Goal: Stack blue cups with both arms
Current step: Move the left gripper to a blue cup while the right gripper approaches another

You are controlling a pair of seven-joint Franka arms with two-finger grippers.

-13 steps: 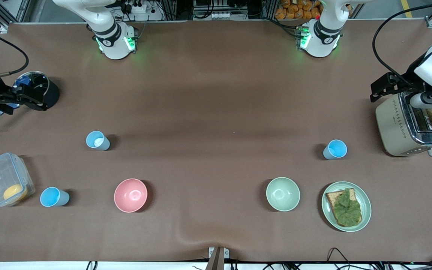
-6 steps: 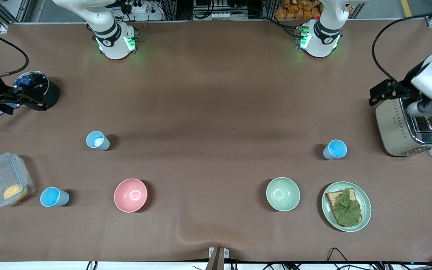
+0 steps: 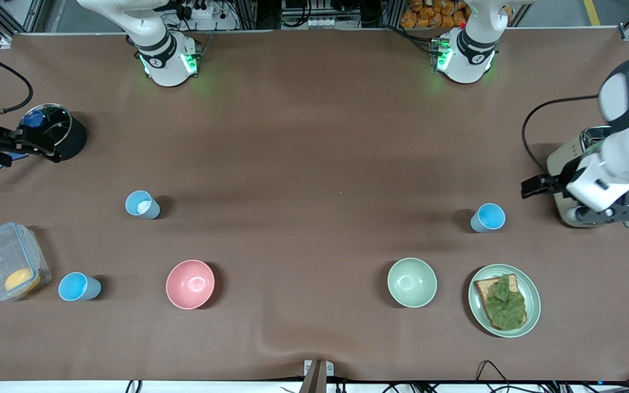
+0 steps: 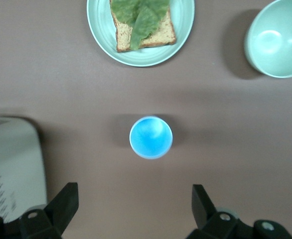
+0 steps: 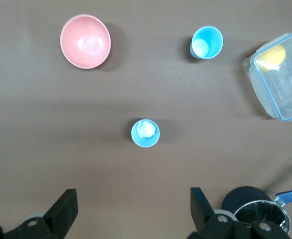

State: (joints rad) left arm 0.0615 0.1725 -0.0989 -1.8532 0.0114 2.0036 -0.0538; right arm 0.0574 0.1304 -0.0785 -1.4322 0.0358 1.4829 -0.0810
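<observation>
The left gripper (image 4: 131, 211) has its fingers (image 4: 64, 204) wide apart, holding nothing, over the toaster (image 3: 571, 164). A blue cup (image 3: 487, 217) stands upright near that toaster. The right gripper (image 5: 130, 211), fingers also spread and empty, hangs at the other end, where two more blue cups (image 3: 142, 204) stand.

The left arm (image 3: 623, 158) shows clearly and covers most of the toaster (image 3: 563, 158). The right gripper (image 3: 22, 143) sits half cut off at the frame's edge, over the dark pot (image 3: 71, 136).
</observation>
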